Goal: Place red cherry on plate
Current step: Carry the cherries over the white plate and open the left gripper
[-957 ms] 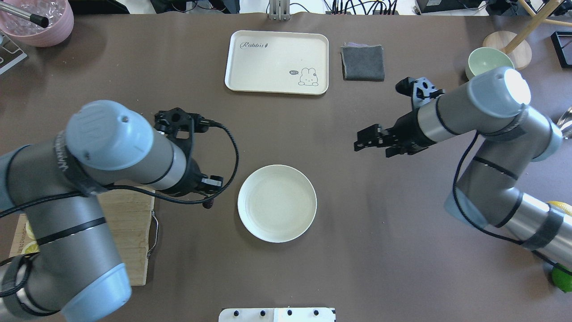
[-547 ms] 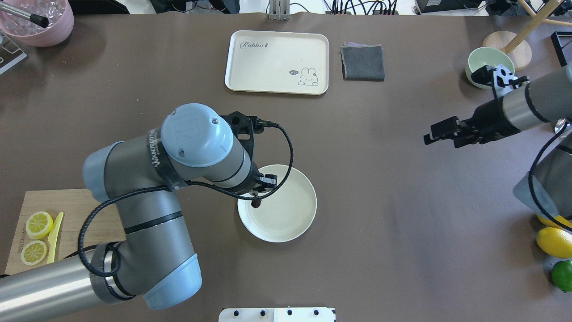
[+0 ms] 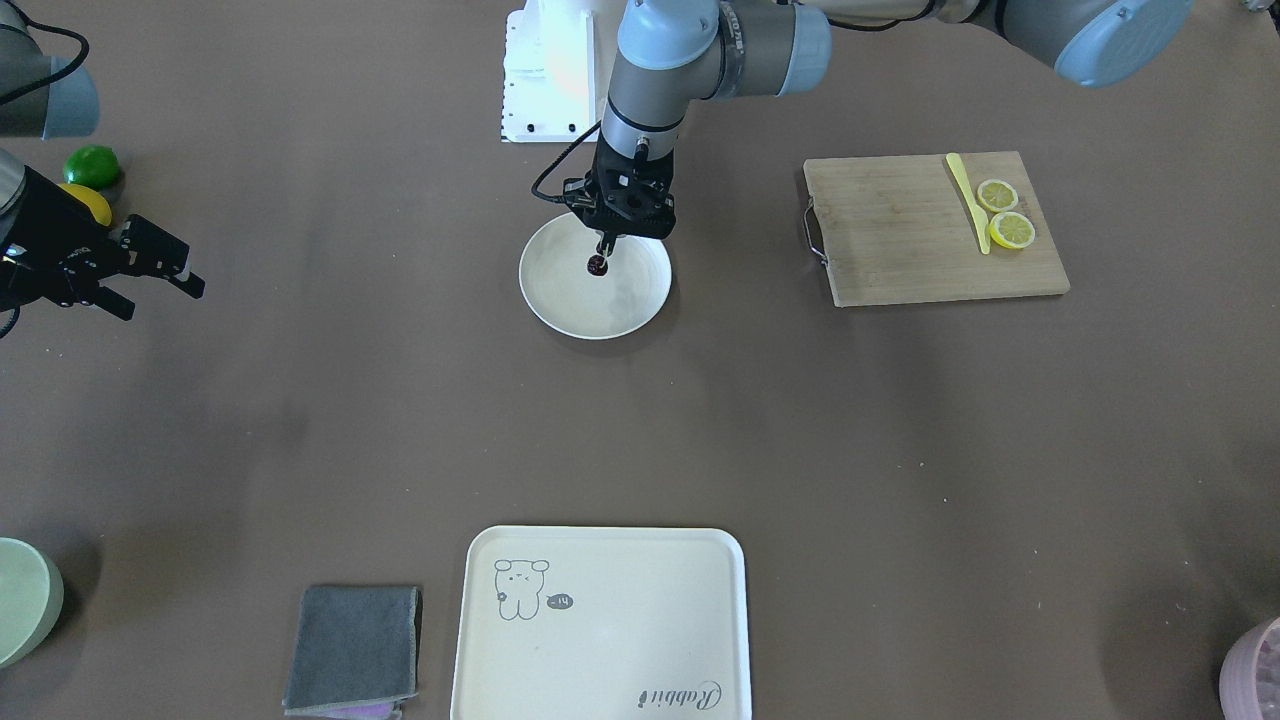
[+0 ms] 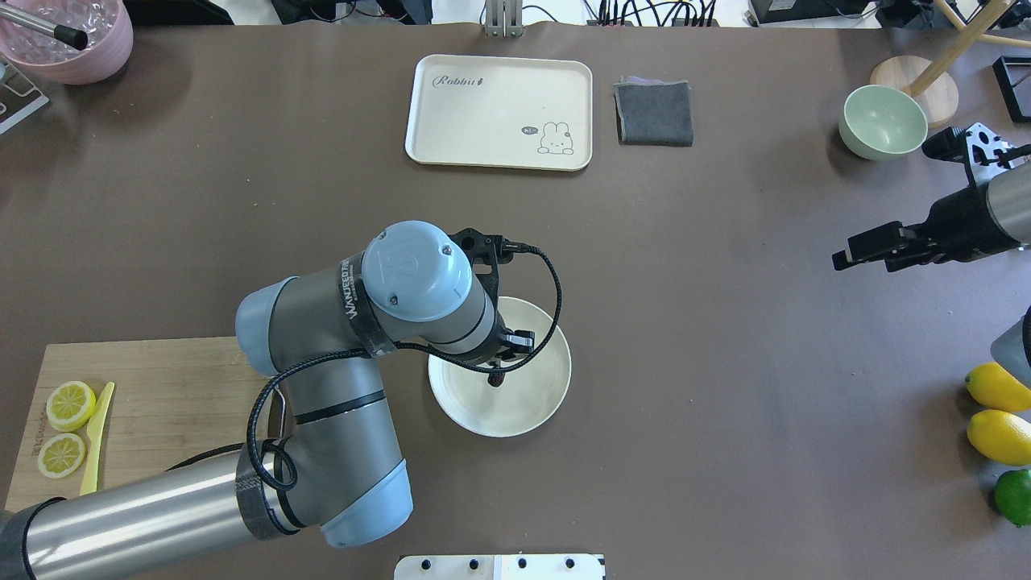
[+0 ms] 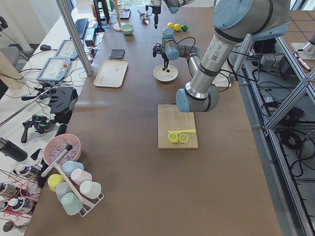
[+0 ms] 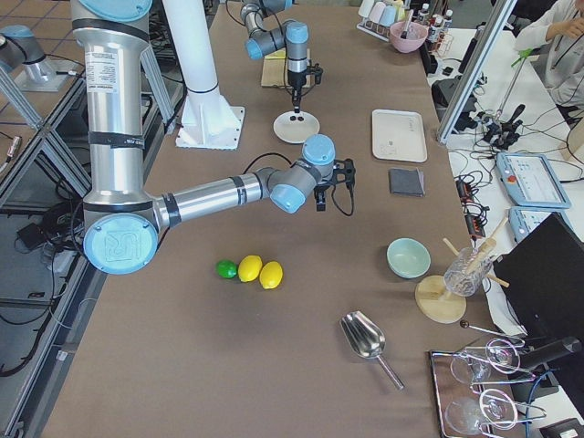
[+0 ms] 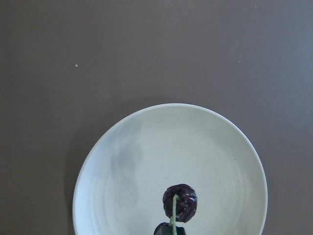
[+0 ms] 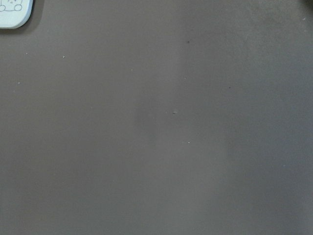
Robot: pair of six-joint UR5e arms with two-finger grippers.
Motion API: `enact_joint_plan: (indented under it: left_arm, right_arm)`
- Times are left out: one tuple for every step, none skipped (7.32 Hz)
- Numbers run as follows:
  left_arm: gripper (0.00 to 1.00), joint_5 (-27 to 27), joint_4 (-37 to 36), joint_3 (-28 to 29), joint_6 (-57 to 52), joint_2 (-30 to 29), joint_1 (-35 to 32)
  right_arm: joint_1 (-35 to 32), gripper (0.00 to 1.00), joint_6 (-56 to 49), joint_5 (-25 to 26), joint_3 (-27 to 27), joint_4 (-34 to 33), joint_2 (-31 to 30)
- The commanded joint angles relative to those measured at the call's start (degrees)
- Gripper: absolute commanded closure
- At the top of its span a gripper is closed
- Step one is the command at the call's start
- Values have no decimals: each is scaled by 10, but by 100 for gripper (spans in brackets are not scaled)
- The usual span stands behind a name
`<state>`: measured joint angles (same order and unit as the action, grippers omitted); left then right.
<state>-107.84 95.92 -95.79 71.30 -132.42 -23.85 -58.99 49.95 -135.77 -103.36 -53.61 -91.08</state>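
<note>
The red cherry [image 4: 497, 377], tiny and dark maroon on a pale green stem, hangs from my left gripper [image 4: 503, 364], which is shut on the stem. It dangles just over the round cream-white plate [image 4: 527, 403], near the plate's middle. In the front-facing view the cherry [image 3: 597, 264] hangs below the left gripper [image 3: 605, 240], over the plate [image 3: 625, 300]. The left wrist view looks down on the cherry [image 7: 180, 201] against the plate [image 7: 146, 152]. My right gripper [image 4: 846, 256] is open and holds nothing, far right of the plate.
A cream tray [image 4: 499, 113] and a grey cloth [image 4: 654, 113] lie at the back. A green bowl [image 4: 882, 121] is back right. The cutting board [image 4: 161, 403] with lemon slices [image 4: 68, 405] and a yellow knife [image 4: 98, 439] is front left. Lemons [image 4: 999, 435] and a lime [image 4: 1015, 495] lie far right.
My left arm has swung right from the cutting board, carrying the cherry over the plate. The right arm has drawn back toward the table's right edge.
</note>
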Motion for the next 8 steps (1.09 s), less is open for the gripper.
enact_joint_plan:
  left_arm:
    - [94, 0, 2, 7, -1, -1, 6]
    - [91, -1, 1, 4, 0, 0, 6]
    - [77, 0, 1, 3, -1, 1, 6]
    - [3, 3, 1, -4, 2, 2, 6]
    - [2, 28, 0, -22, 10, 4, 6]
    - [2, 27, -3, -34, 9, 4, 2]
    - [2, 25, -16, -54, -2, 15, -26]
    - [2, -3, -33, -73, -61, 34, -76]
  right_arm:
    - [-4, 0, -1, 0, 3, 0, 0]
    - [-10, 0, -1, 0, -1, 0, 3]
    - [-16, 0, -1, 1, -3, 0, 4]
    - [-15, 0, -1, 6, -1, 0, 4]
    - [-17, 0, -1, 4, -5, 0, 2]
    - [-24, 0, -1, 0, -8, 0, 2]
    - [-42, 0, -3, -2, -8, -1, 3]
    - [-66, 0, -28, -10, 1, -4, 3]
